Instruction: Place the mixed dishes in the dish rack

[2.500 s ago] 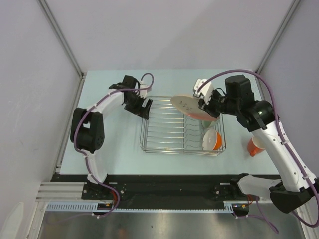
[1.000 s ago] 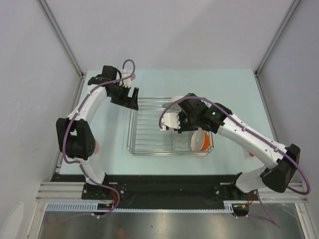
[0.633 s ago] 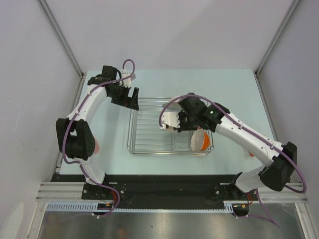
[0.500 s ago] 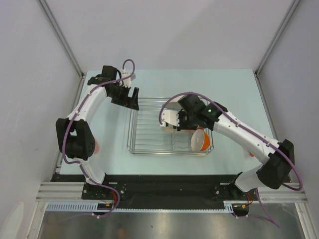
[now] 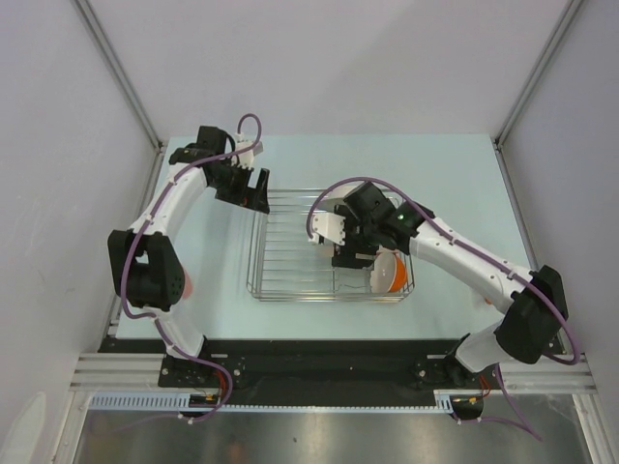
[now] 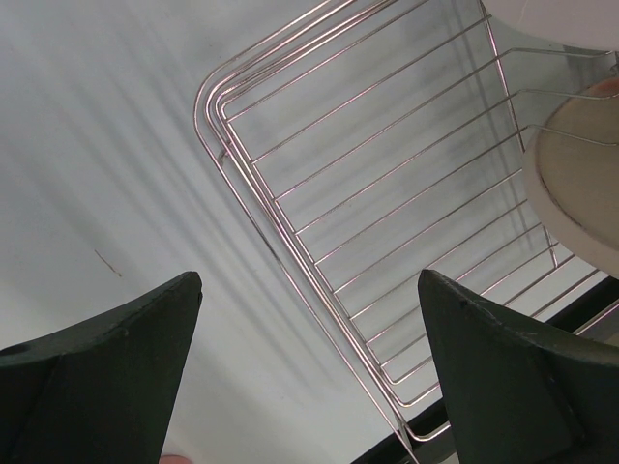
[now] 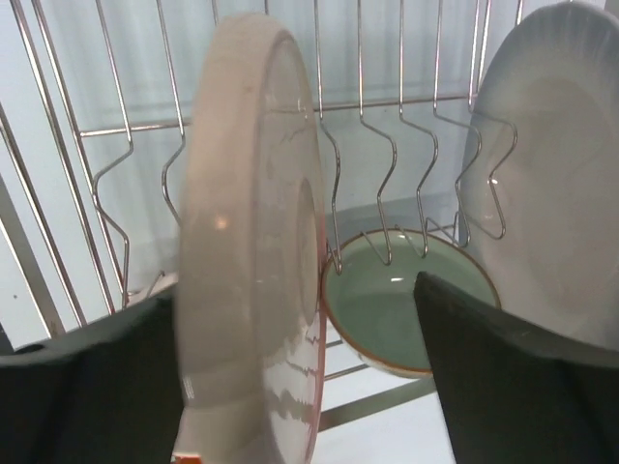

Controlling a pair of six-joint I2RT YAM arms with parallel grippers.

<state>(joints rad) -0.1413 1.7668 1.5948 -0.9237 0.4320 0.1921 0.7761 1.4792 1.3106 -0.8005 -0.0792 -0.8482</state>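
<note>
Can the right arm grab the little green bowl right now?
Probably not yet. The right gripper stands open around the upright plate, and the green bowl sits beyond it, low in the rack behind wire tines. It would likely have to pull clear of the plate first.

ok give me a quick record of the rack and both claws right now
plate: standing on edge in the rack, between the upright wires
right claw: open, one finger each side of the plate
left claw: open, empty, over the rack's far left corner
also in rack: green bowl, white and orange bowl
</note>
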